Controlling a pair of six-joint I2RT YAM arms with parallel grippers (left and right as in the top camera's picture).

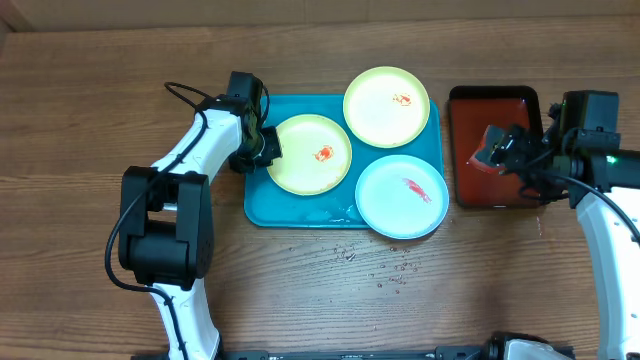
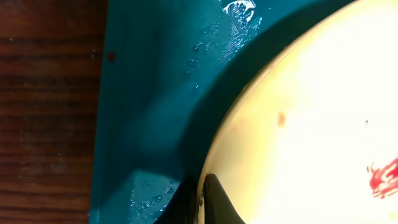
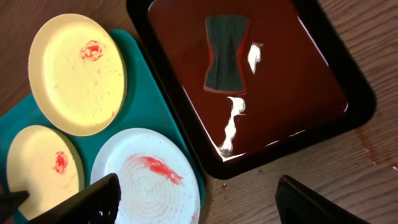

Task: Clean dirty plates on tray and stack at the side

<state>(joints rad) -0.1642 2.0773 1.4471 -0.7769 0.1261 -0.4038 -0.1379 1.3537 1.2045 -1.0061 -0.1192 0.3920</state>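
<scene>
The teal tray (image 1: 262, 205) holds three plates, each with a red sauce smear. They are a left yellow-green plate (image 1: 300, 165), a far yellow-green plate (image 1: 380, 115) and a pale blue-white plate (image 1: 395, 205). My left gripper (image 1: 262, 148) is at the left plate's left rim. In the left wrist view its fingers (image 2: 202, 202) pinch the rim of that plate (image 2: 311, 112) over the wet tray (image 2: 143, 93). My right gripper (image 1: 505, 150) hovers open and empty over the dark red tray. In the right wrist view it (image 3: 196, 202) looks down on all three plates.
A dark red black-rimmed tray (image 1: 495, 100) stands right of the teal tray. A grey-red sponge (image 3: 225, 53) lies in its wet bottom (image 3: 280, 81). Water droplets (image 1: 380, 265) dot the wooden table in front of the teal tray.
</scene>
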